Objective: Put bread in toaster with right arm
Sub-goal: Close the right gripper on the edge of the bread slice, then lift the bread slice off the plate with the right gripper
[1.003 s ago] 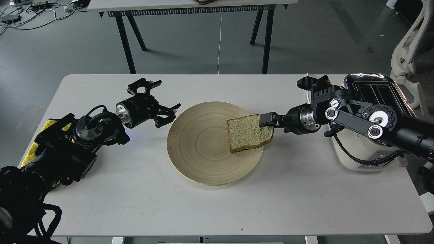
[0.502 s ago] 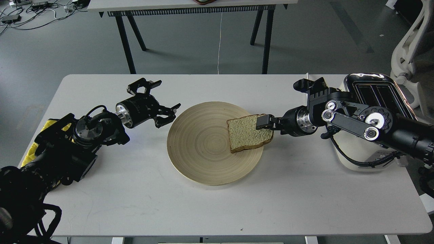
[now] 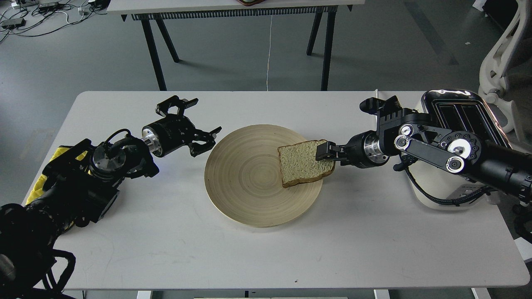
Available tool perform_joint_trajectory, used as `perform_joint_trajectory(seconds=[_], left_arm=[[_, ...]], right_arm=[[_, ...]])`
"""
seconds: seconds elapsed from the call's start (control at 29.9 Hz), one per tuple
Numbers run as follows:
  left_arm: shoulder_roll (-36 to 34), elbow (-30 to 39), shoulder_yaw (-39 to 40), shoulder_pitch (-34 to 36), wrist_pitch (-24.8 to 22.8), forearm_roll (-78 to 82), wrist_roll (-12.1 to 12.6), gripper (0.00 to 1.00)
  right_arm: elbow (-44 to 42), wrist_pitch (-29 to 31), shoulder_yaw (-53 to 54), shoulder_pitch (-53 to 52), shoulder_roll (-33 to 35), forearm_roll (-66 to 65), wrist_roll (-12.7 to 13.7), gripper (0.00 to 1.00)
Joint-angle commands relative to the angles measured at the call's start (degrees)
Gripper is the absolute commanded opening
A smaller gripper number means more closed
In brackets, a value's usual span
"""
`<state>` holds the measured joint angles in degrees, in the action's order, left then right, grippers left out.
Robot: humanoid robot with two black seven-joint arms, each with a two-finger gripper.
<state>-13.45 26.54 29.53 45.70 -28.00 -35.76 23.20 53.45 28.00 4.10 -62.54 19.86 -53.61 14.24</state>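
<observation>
With right gripper (image 3: pixel 323 150) at right edge of bread (image 3: pixel 303 162), closure not discernible; toaster (image 3: pixel 461 109) well right of bread, beyond arm.

- We see a robotics lab or test room, not a home kitchen.
- Floor (image 3: pixel 232 50): bare grey, smooth, with no rug or domestic finish.
- Cables (image 3: pixel 45 12): a loose tangle with small boxes lies on the floor at far left.
- Second table (image 3: pixel 232 6): a white top on black splayed legs stands behind, with a white cord (image 3: pixel 269 54) hanging straight down from it.
- Work table (image 3: pixel 266 257): plain white, carrying a wooden plate (image 3: pixel 245 191) with a slice of bread and a toaster (image 3: pixel 461 108) as test props.
- Chair (image 3: pixel 503 54): a white office chair frame at the right edge.
- Two black arms (image 3: pixel 83 182) reach over the table from our own side.
</observation>
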Motion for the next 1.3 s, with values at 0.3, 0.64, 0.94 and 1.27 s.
perform_joint_trajectory(seconds=[0.3,0.64,0.94,1.27], left_arm=[[0.0,0.0,0.0,0.0,0.0,0.08,0.0,1.0],[0.0,0.0,0.0,0.0,0.0,0.08,0.0,1.0],[0.0,0.0,0.0,0.0,0.0,-0.01,0.0,1.0],[0.0,0.0,0.0,0.0,0.0,-0.01,0.0,1.0]], right_arm=[[0.08,0.0,0.03,0.22,0.0,0.08,0.0,0.51],[0.16,0.0,0.65,0.31,0.0,0.17,0.09,0.32],[0.34,0.0,2.4,0.22,-0.09,1.14,0.0,0.28],[0.87,0.0,5.21,0.05,-0.26,1.23,0.0,0.16]])
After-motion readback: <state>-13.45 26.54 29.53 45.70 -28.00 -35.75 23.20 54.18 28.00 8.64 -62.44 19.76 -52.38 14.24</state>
